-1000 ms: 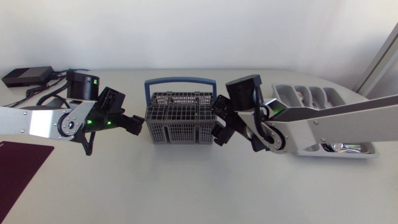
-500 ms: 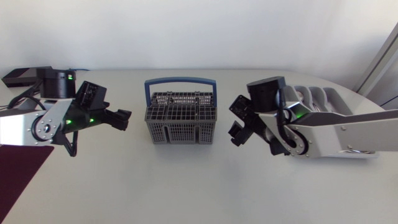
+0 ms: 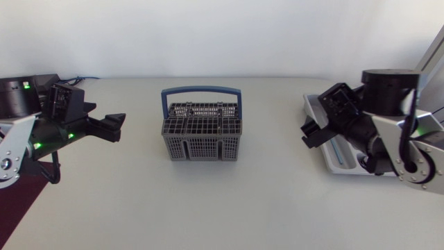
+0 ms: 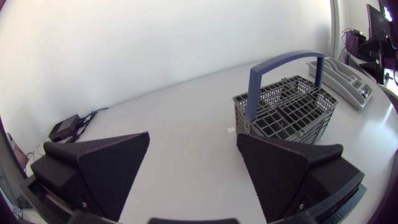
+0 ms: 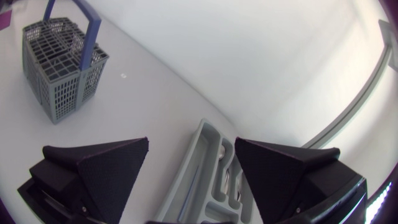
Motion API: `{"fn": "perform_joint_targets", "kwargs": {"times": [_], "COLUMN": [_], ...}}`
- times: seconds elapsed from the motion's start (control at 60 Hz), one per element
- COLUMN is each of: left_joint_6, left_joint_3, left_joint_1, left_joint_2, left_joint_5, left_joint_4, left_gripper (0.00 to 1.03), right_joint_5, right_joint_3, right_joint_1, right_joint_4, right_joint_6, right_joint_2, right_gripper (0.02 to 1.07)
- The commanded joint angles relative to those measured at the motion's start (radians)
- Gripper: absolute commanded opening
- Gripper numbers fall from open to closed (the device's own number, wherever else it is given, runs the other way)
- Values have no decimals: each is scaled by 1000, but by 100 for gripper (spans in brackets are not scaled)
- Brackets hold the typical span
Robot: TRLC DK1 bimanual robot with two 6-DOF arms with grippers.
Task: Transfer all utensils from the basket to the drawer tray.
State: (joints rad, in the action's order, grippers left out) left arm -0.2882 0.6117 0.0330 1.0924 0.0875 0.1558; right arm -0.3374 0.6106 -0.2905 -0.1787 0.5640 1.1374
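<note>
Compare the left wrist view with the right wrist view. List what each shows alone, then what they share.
Only the left wrist view: the left hand, its fingers open with nothing between them, and a black box with cables near the table's far edge.
Only the right wrist view: the right hand, also open and empty.
Both: the basket with its blue handle and the drawer tray. The left wrist view has the basket close and the tray far behind it. The right wrist view has the tray just ahead of the hand and the basket farther off.

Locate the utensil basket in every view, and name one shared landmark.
Head view: basket at the centre of the table.
Left wrist view: basket ahead of the left gripper, off to one side.
Right wrist view: basket well ahead of the right gripper, off to one side.
Shared landmark: the drawer tray.
</note>
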Motion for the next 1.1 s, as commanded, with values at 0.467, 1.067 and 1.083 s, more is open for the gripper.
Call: {"fn": "perform_joint_targets", "kwargs": {"times": [0.467,1.067,1.083], "left_joint_6": [3,27,29], "left_joint_3": [-171,-296,-305], "left_joint_1": [25,-1,-2], "left_joint_2": [-223,-434,-450], "left_joint_5": [-8,-6,-6], "left_joint_4": [31,60,65], "left_gripper": [98,98,98], "right_joint_5": [204,235,235], "right_joint_3": [-180,-321,-327], "right_joint_1": [214,214,214], "right_joint_4": [28,58,58], "right_joint_6": [-154,-257,-262], "right_joint_2": [-283,-498,-505], "right_gripper": [102,102,102]}}
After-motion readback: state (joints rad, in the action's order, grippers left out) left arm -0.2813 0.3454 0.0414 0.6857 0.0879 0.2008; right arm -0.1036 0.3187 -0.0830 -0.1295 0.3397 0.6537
